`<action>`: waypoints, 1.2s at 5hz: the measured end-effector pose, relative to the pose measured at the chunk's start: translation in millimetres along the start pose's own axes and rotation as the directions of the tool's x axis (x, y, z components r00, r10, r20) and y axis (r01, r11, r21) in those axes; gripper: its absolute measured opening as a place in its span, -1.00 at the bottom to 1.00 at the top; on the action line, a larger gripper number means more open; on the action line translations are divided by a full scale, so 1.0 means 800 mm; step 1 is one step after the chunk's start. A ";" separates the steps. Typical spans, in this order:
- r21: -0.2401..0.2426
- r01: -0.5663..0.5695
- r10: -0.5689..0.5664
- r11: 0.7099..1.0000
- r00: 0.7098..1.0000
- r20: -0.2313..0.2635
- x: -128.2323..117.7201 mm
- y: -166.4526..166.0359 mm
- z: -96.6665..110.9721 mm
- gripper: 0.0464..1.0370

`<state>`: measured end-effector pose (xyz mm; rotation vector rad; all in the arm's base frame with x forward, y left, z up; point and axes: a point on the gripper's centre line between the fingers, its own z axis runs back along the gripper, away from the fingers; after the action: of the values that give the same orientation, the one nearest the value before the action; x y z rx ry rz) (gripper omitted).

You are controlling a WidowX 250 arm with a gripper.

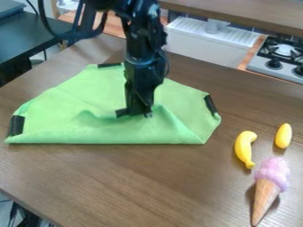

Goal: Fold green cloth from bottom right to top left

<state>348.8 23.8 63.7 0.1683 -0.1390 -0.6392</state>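
So, in the camera view, the green cloth [71, 99] is laid out on the brown worktop [136, 186], kinda rumpled in the middle, with a straight edge turned toward the camera and a crease running to its near right corner. Dark strips are seen at its left end [17, 126], far edge [109, 65] and right side [211, 104]. The pincer [135, 114] is pointed down at the cloth's middle, right by the raised folds. It's closed on a pinch of the fabric, tbh. Off to the right, a toy banana [244, 149], a yellow oval toy [283, 135] and a toy ice cream cone [269, 186] are placed.
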 end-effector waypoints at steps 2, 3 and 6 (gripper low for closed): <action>-0.063 -0.095 0.093 0.993 0.995 -0.026 0.013 0.060 0.008 -0.97; -0.079 -0.119 0.115 0.990 0.992 -0.052 0.018 0.080 0.004 -0.97; -0.106 -0.143 0.138 0.984 0.989 -0.050 0.041 0.120 0.003 -0.97</action>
<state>430.1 79.4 87.7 0.0660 -0.0741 -0.5009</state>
